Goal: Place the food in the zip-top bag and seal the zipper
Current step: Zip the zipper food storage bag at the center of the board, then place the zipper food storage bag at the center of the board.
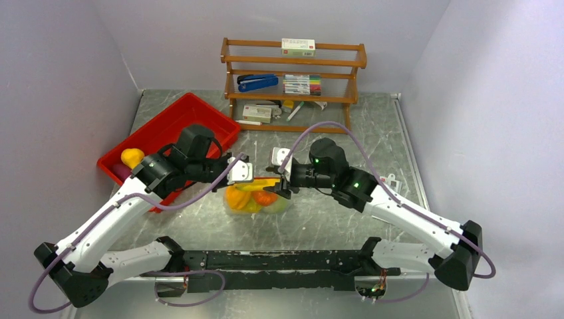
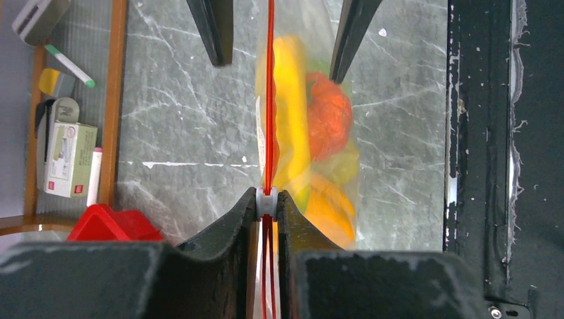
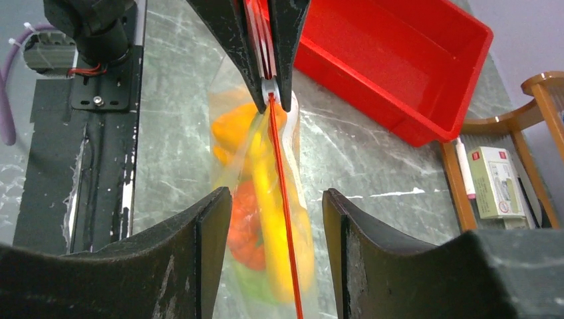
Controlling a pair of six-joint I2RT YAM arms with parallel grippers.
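Zip-top bag [image 1: 256,196] stood at the middle of the bench [image 1: 372,139], mouth uppermost, strung between the two arms. The food [image 2: 329,119] was inside it: yellow, orange and green pieces packed against the clear film. Whether the bag's lower end rested on the bench could not be told.

Left arm [image 1: 120,212] reached from its base at the near left corner, up and inward to the right, with the wrist turned toward the bag. The left jaws were closed narrow on the zipper [image 2: 269,100] at its left end, pinching it just at the white slider [image 2: 266,201].

Right arm [image 1: 406,212] mirrored this pose from the near right corner, its wrist pointed left. The right jaws stood wide, one finger on each side of the zipper's right end. The red-orange strip ran down the gap between them, and neither finger touched it in the right wrist view.

Edges and room:
- The red tray [image 1: 193,116] lay just behind the left arm's wrist, at the bench's left side by the wall. A yellow piece [image 1: 132,157] lay in its near corner.
- The wooden rack [image 1: 292,63] stood at the far edge, well apart from the bag.
- The base rail [image 1: 279,260] closed the near edge, near the bag.
- Open bench surface lay between the bag and the rack, and to the right of the right arm up to the bench's edge strip.
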